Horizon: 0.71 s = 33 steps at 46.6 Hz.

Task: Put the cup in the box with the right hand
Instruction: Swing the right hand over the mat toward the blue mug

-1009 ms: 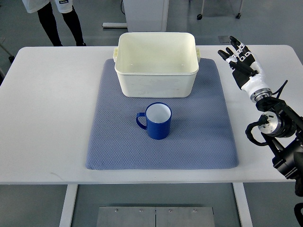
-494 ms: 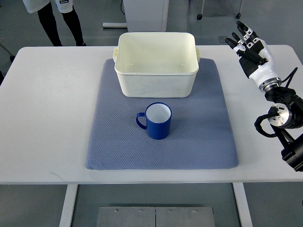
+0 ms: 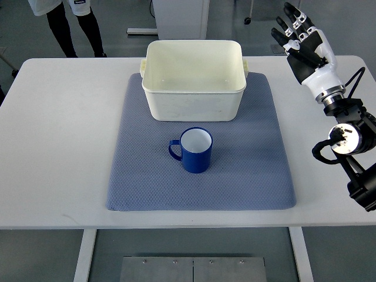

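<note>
A blue cup (image 3: 194, 150) with a white inside stands upright on the grey-blue mat (image 3: 247, 170), its handle pointing left. Just behind it on the mat sits an empty cream box (image 3: 194, 82). My right hand (image 3: 302, 41) is raised over the table's far right corner, fingers spread and holding nothing, well to the right of both cup and box. Its arm (image 3: 349, 141) runs down the right edge. The left arm does not show.
The white table (image 3: 59, 141) carries the mat in its middle. A person's legs (image 3: 73, 26) stand beyond the far left edge. A white cabinet base (image 3: 179, 17) stands behind the table.
My right hand has risen and moved toward the far edge of the table, staying open. The cup and box have not moved.
</note>
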Motion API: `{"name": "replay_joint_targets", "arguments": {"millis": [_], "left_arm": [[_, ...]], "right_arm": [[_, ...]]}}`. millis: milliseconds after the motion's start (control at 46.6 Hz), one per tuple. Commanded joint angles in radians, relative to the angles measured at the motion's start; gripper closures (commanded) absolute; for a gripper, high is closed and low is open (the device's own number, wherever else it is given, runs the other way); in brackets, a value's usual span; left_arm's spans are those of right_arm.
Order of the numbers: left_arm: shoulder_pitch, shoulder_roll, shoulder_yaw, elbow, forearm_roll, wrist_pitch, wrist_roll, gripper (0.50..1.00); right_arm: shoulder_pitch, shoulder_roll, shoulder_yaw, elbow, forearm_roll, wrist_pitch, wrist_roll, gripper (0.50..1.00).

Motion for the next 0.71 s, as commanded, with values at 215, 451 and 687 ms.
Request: {"name": "replay_joint_targets", "arguments": {"millis": [215, 451, 687], "left_arm": [[0.000, 0.000, 0.000, 0.000, 0.000, 0.000, 0.000, 0.500], [0.000, 0.000, 0.000, 0.000, 0.000, 0.000, 0.000, 0.500], [0.000, 0.000, 0.000, 0.000, 0.000, 0.000, 0.000, 0.500]], "right_arm": [[-0.023, 0.007, -0.089, 0.160, -0.189, 0.008, 0.001, 0.507], [-0.033, 0.006, -0.175, 0.257, -0.318, 0.015, 0.004, 0.509], [-0.037, 0.009, -0.250, 0.265, -0.430, 0.014, 0.018, 0.511]]}}
